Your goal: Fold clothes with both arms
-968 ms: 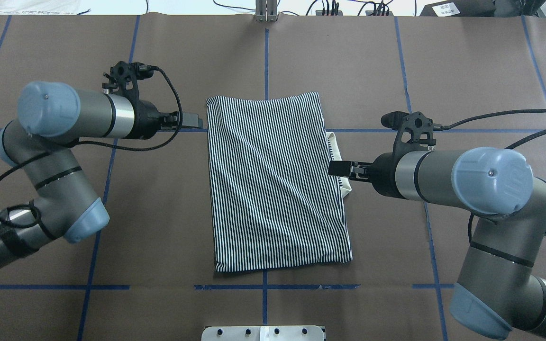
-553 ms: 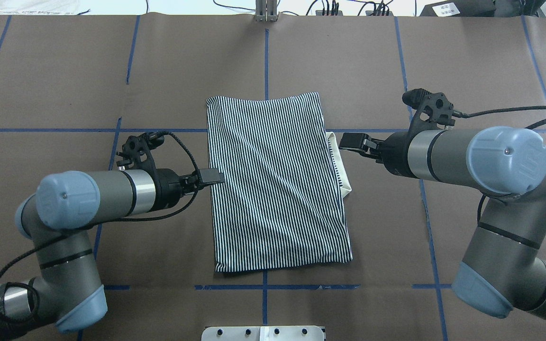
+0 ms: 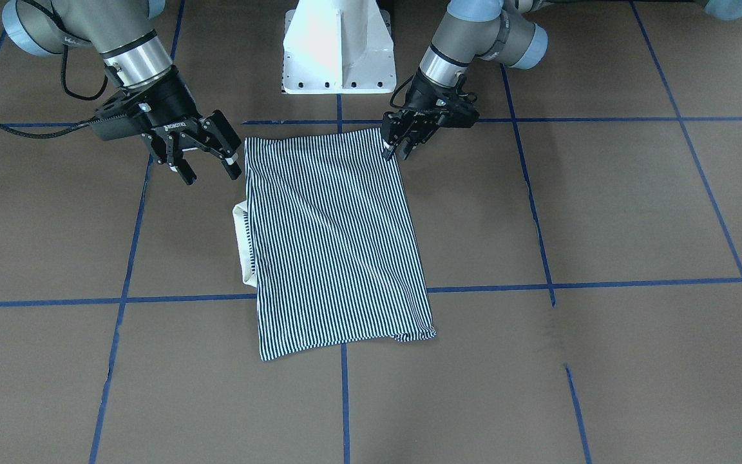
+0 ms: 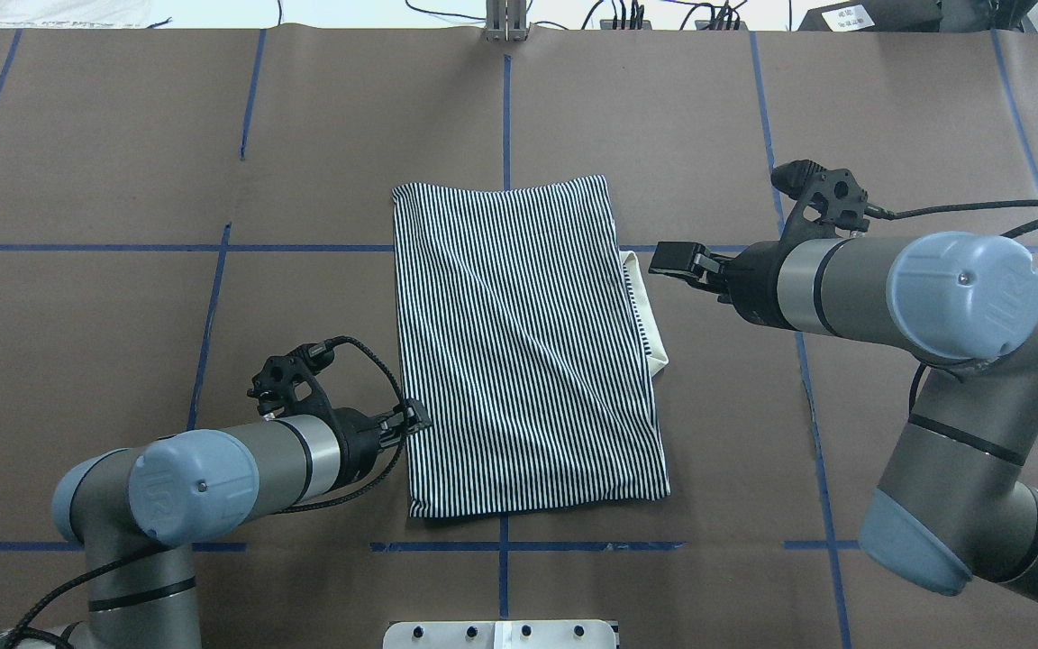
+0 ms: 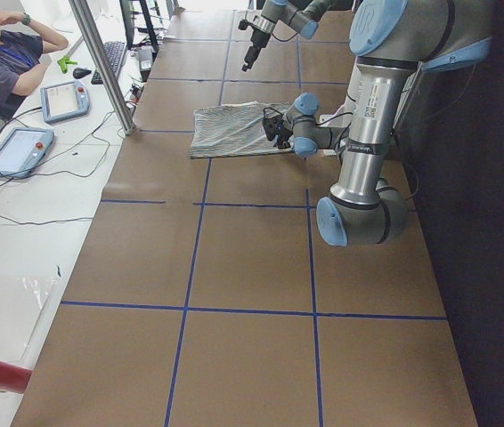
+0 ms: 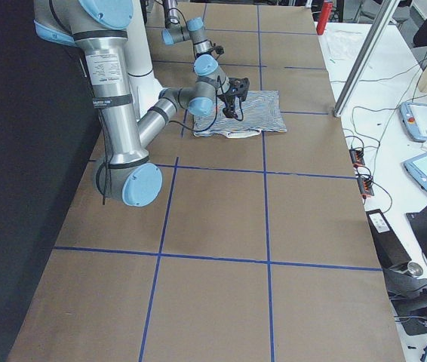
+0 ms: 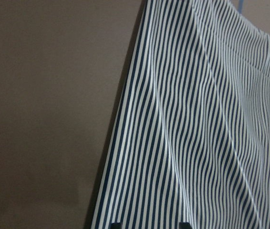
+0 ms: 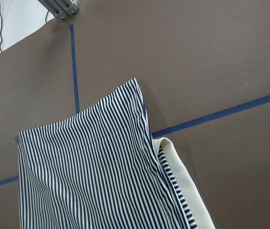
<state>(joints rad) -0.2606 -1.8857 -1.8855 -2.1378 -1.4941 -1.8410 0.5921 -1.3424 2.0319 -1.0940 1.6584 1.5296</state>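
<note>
Left tool (image 4: pixel 417 418) sits low at the polo shirt's (image 4: pixel 519 342) left edge, close to the corner nearest the robot. In the left wrist view its two fingertips (image 7: pixel 116 224) stand apart, with striped cloth lying flat beyond them and nothing pinched. The left arm (image 4: pixel 213 464) reaches in from the robot's side.

The shirt lies folded into a tall rectangle at the middle of the brown worktop (image 4: pixel 303 135). It is flat apart from a few slanting creases, and its near hem stops just short of a blue tape line (image 4: pixel 573 545). A cream collar (image 4: pixel 656 338) pokes out from under the shirt's right edge.

Farther out, the right tool (image 3: pixel 211 175) hangs above the worktop near that collar, apart from the cloth. Its fingers are spread wide and hold nothing. The right arm (image 4: pixel 888 288) stretches in behind it.
</note>
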